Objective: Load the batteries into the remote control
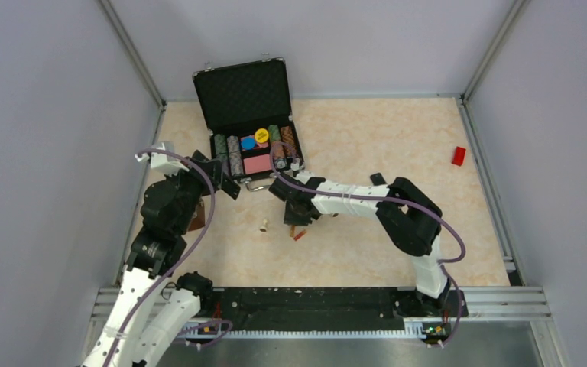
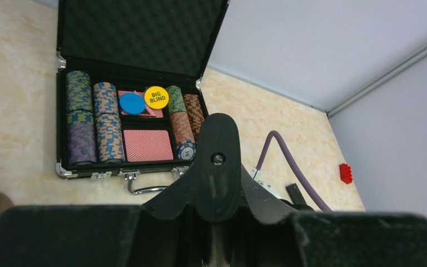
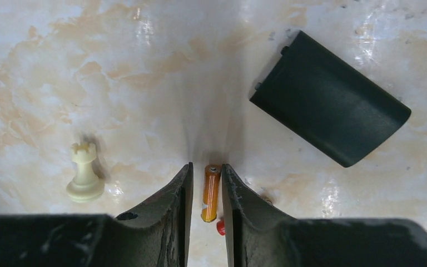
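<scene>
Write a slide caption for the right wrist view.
Right claw straddling an orange battery on the marbled table, black back cover and cream rook lying nearby.

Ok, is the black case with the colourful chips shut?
No, the case has its lid standing open, so the chip stacks inside are in plain sight.
</scene>
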Motion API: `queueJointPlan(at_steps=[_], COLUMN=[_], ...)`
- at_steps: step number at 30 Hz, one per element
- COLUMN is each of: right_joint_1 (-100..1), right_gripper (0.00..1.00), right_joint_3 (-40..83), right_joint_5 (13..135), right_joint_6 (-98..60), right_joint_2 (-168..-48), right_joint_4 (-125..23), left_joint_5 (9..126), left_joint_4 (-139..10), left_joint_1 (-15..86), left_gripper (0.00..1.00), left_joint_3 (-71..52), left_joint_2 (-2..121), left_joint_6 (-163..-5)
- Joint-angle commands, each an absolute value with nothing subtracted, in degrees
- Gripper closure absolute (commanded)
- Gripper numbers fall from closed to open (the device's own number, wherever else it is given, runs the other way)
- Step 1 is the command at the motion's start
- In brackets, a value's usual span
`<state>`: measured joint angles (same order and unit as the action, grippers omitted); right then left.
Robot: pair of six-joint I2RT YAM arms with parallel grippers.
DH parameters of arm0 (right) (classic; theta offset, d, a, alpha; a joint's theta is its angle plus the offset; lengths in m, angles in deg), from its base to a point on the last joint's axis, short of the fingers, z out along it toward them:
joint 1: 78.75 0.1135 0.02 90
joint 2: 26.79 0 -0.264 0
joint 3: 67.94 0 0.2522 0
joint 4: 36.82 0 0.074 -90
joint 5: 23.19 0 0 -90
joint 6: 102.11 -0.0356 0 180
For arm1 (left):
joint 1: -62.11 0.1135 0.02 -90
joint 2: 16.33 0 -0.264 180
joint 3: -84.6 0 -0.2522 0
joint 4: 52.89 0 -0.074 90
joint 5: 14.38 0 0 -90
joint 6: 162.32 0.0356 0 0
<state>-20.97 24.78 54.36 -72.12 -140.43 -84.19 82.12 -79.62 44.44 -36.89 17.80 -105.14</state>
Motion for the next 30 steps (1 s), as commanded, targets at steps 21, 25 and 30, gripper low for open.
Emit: queueJointPlan(at_steps=[21, 25, 30], right_joint_1=[-17.1, -17.1, -17.9], right_gripper=[1.0, 1.0, 1.0], right_joint_3=[31.3, 31.5, 25.6], right_joint_5=[44.3, 39.0, 35.3], right_joint_6=[-69.3, -66.3, -60.3], right_joint_2=[-144.1, -136.3, -121.6], right_joint_4=[-91.1, -90.7, -86.5], left_joint_5=[83.8, 79.2, 66.5], left_joint_4=[-86.9, -84.4, -74.2], left_joint_1=[44.4, 44.4, 44.4], left_gripper=[1.0, 1.0, 1.0], left_joint_3=[-36.6, -38.4, -40.6], left_joint_2=[11.4, 12.6, 16.9], left_joint_6=[-106.1, -107.8, -111.1])
